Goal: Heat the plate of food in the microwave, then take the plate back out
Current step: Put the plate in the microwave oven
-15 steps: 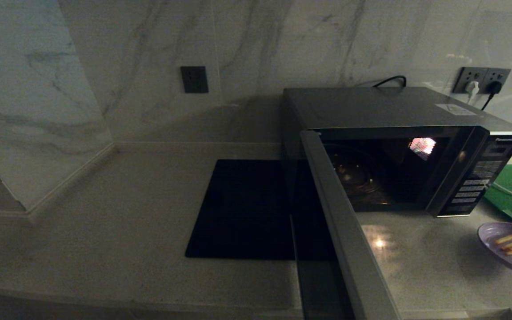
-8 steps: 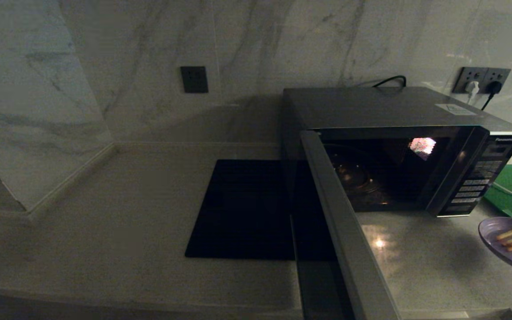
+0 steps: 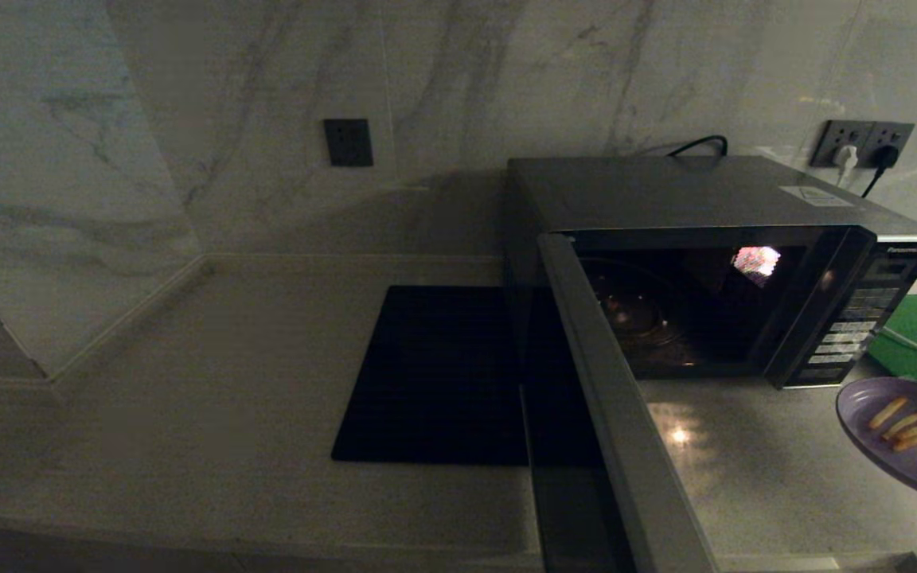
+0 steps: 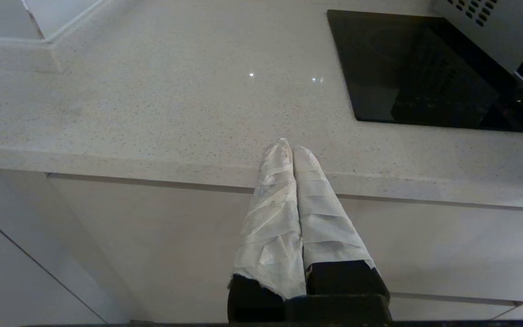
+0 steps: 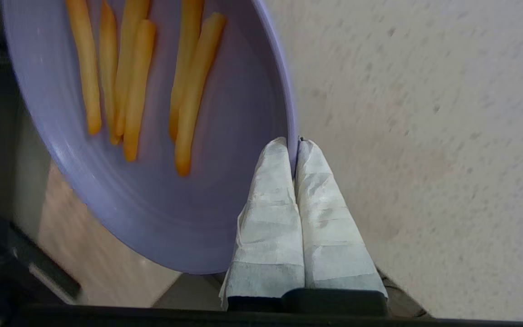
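One end effector, the right (image 5: 294,144), was clamped on the rim of the plate of food (image 3: 904,434), held right of the microwave (image 3: 713,263), whose open door faced left; the left end effector (image 4: 292,150) was closed, empty.

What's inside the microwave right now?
The microwave stands open; inside shows only a round glass turntable, no food. The far corners are too dark to see.
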